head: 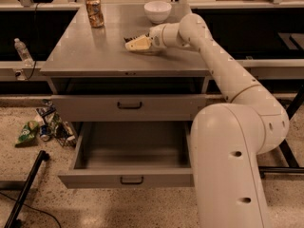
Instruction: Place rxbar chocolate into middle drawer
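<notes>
The rxbar chocolate [133, 37] is a small dark bar with pale marks, lying on the grey cabinet top [85, 56], right of its middle. My gripper [137, 42] is closing on the bar, and the white arm reaches in from the right. The middle drawer [95, 178] is the lower of the two grey drawers. It is pulled out, its inside looks bare, and it sits below and in front of the gripper.
An orange-patterned soda can [94, 11] stands at the back left of the top and a white bowl [157, 11] at the back middle. The upper drawer [129, 106] is shut. Bags and cans [42, 127] lie on the floor at left, beside a dark pole [26, 189]. My white arm base [228, 175] stands against the drawer's right end.
</notes>
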Motion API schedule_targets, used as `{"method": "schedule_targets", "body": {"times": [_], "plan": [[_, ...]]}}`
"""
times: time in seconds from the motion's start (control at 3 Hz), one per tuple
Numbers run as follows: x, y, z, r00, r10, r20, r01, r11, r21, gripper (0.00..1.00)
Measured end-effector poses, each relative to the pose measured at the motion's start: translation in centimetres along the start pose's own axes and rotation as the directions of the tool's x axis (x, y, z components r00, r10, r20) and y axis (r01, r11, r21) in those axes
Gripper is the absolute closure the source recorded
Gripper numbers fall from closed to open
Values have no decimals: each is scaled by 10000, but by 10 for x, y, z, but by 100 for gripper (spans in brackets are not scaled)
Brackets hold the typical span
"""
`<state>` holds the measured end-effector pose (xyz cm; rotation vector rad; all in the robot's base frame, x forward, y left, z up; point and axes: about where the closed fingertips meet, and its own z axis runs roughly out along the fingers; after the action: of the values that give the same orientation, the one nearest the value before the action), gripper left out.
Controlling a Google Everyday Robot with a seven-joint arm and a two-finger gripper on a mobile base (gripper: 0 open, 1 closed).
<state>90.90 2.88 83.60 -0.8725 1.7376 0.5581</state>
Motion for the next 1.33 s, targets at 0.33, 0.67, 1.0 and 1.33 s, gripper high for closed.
{"method": "schedule_targets", "body": {"times": [0.33,0.67,1.0,1.33], "plan": [[-1,1,11,10000,-48,11,48,10000,-61,49],[0,2,16,9999,-127,-38,126,9998,-158,72],[-15,18,-11,9988,-456,188,472,9944,-951,100],[-12,36,-44,9985,-544,19,540,9849,-1647,100]]}}
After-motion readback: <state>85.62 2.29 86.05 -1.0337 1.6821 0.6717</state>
